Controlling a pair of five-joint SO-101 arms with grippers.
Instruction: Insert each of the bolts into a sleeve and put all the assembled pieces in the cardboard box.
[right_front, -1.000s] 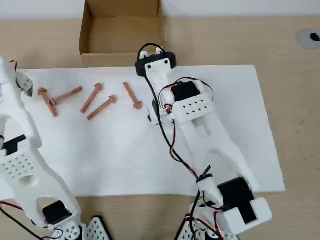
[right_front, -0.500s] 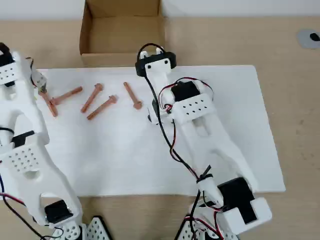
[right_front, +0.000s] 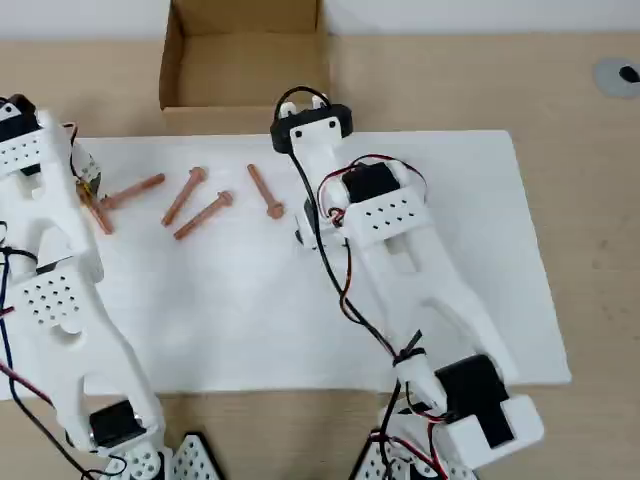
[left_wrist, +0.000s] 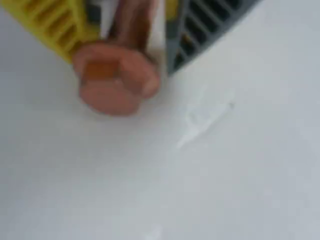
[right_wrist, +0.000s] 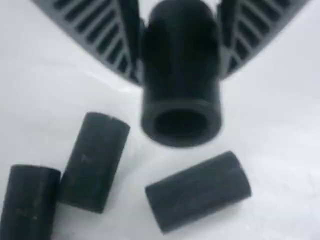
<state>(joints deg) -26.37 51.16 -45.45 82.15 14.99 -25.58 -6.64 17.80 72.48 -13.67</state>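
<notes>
The left claw (left_wrist: 127, 55) is open around a bolt (left_wrist: 117, 82) at the white mat's (right_front: 450, 250) left edge, head sticking out — well apart from the right claw (right_wrist: 180, 72), clamped on a sleeve (right_wrist: 181, 107) by the mat's far edge, bore facing out — so the bolt's shank likely has to be swung to line up with that bore.

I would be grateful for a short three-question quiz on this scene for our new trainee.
1. True or false: the cardboard box already holds assembled pieces.
2. The right gripper holds: A) a bolt, B) a black sleeve, C) nothing.
3. How many loose sleeves lie on the mat in the right wrist view?
Key: 1 false; 2 B; 3 three.
</notes>
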